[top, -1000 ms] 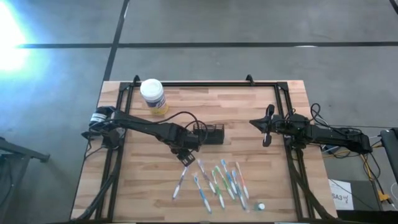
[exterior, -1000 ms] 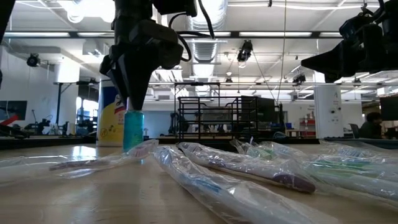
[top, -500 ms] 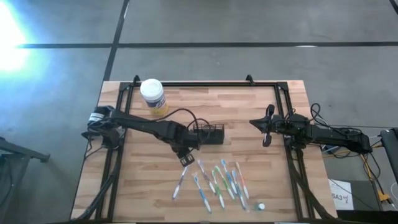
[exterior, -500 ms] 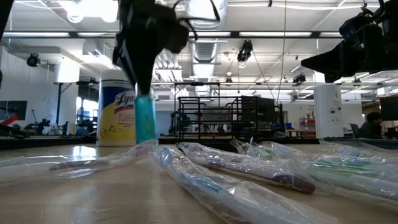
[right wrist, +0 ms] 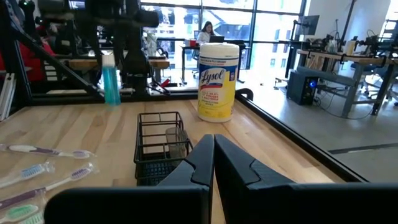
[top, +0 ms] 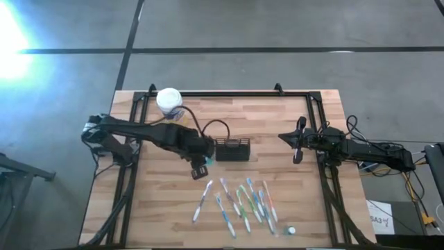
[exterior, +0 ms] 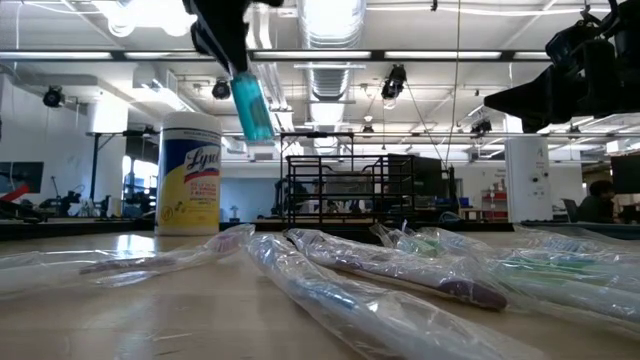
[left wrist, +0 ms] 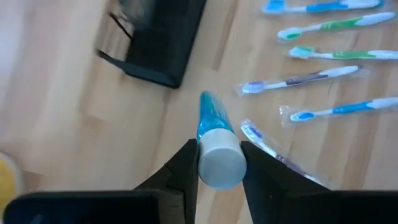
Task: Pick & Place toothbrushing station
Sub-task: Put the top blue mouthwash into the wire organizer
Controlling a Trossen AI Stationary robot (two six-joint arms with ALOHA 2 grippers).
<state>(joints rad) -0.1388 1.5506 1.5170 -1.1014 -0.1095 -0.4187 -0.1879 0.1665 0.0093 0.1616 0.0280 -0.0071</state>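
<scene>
Here, on the table's left side, the left gripper (top: 200, 165) hangs in the air with its jaws part-closed on a blue toothpaste tube (left wrist: 213, 134), white cap toward the wrist, tube tip pointing ahead. Just ahead of those jaws and slightly to one side sits the toothbrushing station (top: 232, 149), a black wire holder on the wooden table (top: 277, 118), apart from the tube. Behind the jaws stands a yellow wipes canister (exterior: 189, 172). Wrapped toothbrushes (top: 239, 201) lie fanned out beyond the jaws. At the right edge waits the right gripper (top: 298, 141), jaws fully closed and empty, the station directly ahead, well apart.
</scene>
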